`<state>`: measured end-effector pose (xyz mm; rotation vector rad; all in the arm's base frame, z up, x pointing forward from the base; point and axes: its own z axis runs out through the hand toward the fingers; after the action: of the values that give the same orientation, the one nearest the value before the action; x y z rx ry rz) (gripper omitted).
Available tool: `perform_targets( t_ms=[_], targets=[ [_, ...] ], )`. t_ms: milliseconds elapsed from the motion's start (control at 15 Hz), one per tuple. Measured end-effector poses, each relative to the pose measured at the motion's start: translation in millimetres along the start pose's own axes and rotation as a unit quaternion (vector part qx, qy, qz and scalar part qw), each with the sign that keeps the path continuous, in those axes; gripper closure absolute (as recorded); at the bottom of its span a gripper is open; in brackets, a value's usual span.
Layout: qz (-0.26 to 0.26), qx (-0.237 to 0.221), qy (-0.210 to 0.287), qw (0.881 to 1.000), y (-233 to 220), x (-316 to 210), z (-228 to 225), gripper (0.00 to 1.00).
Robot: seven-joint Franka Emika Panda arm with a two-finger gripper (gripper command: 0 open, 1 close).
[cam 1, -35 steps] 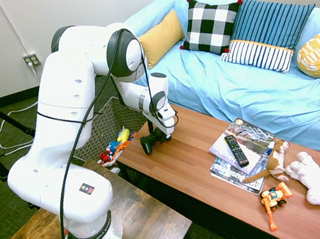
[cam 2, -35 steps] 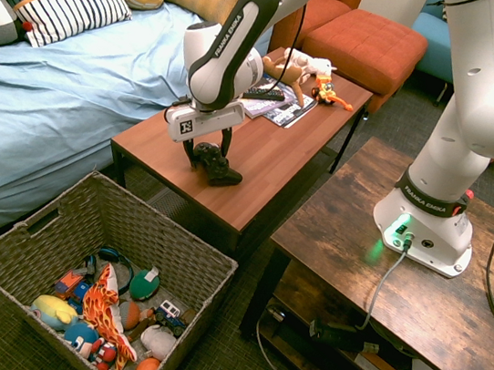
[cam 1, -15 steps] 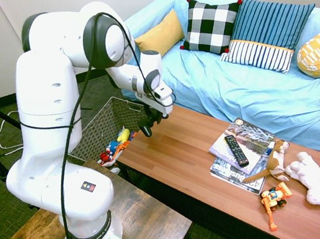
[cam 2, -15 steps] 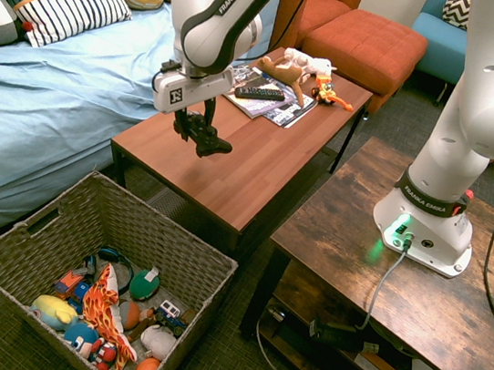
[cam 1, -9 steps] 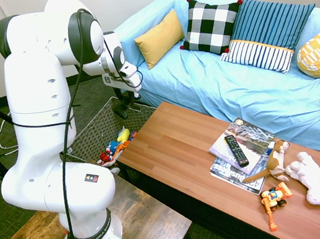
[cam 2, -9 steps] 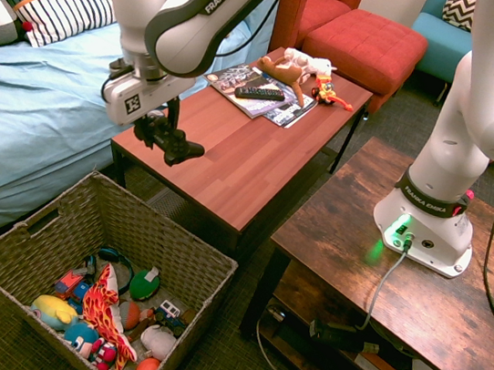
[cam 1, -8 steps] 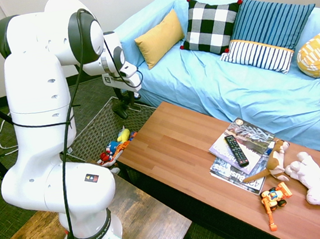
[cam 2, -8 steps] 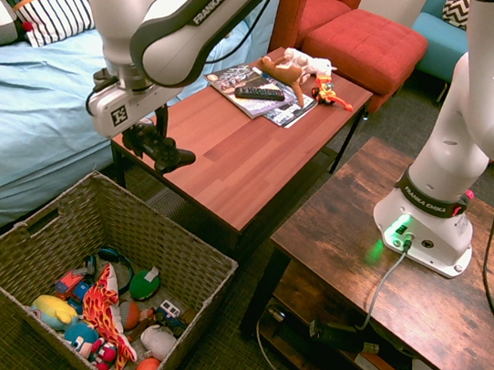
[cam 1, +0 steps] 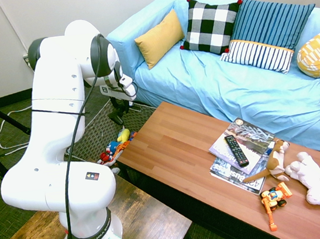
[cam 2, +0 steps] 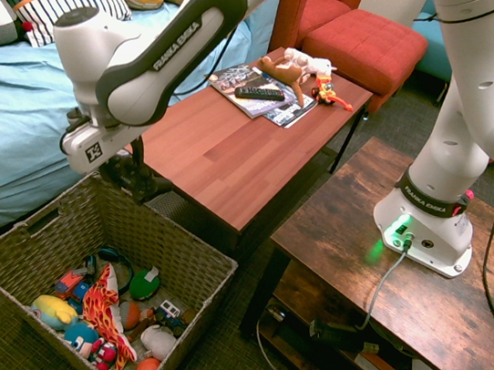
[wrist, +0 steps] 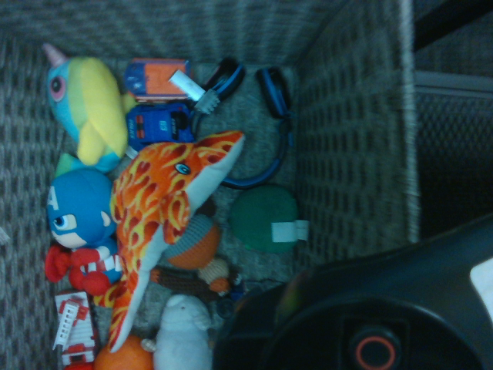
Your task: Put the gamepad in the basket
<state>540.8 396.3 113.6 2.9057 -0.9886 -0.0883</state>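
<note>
Black plastic marks the gamepad, clamped in the closed jaws of the gripper and hanging just over the far right rim of the wicker basket, beside the near end of the wooden coffee table. The wrist view looks straight down past the gamepad into the basket, where an orange flame-patterned shark plush, a blue superhero doll, a green ball and blue headphones already lie. By my reading, pickup and carry are done. What remains is bringing the pad fully inside the rim, opening the jaws and pulling the arm clear.
</note>
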Motion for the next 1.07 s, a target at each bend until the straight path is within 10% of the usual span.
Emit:
perform_targets(
  t_ms=[533,600,1067],
  targets=[
    [0.02,-0.006,-0.064,0.998,-59,-48,149,1.0],
    [0.023,-0.01,-0.07,0.997,-62,-48,158,0.0],
    [0.023,-0.016,-0.076,0.997,-76,-52,175,0.0]
  ],
)
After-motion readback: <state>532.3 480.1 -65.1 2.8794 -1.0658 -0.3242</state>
